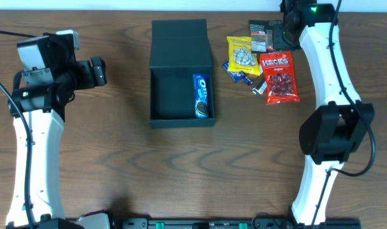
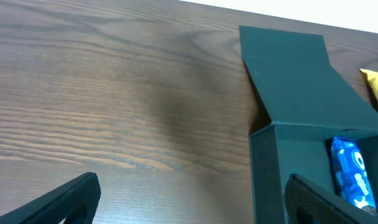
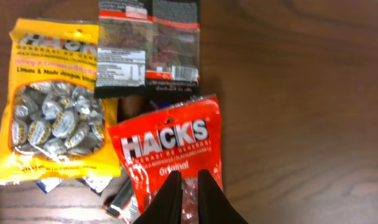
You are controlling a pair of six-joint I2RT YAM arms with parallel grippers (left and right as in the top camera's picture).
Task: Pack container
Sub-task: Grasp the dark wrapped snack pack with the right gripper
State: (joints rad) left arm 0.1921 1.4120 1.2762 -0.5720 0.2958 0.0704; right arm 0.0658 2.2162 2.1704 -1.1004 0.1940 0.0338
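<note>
The dark teal container (image 1: 181, 122) stands open at the table's middle, its flap lid (image 1: 179, 44) laid back. A blue Oreo packet (image 1: 202, 95) stands against its right inner wall. My left gripper (image 1: 98, 71) is open and empty, left of the container; its wrist view shows the container wall (image 2: 263, 168) and the Oreo packet (image 2: 350, 171) past the fingers (image 2: 189, 205). My right gripper (image 1: 281, 32) is shut and empty, hovering above a dark packet, just behind a red Hacks bag (image 3: 170, 143).
Right of the container lie a yellow Hacks candy bag (image 1: 242, 54), the red Hacks bag (image 1: 279, 77), a dark packet (image 1: 262, 36) and small blue packets (image 1: 238, 73). The yellow bag (image 3: 52, 106) and the dark packet (image 3: 148, 43) also show in the right wrist view.
</note>
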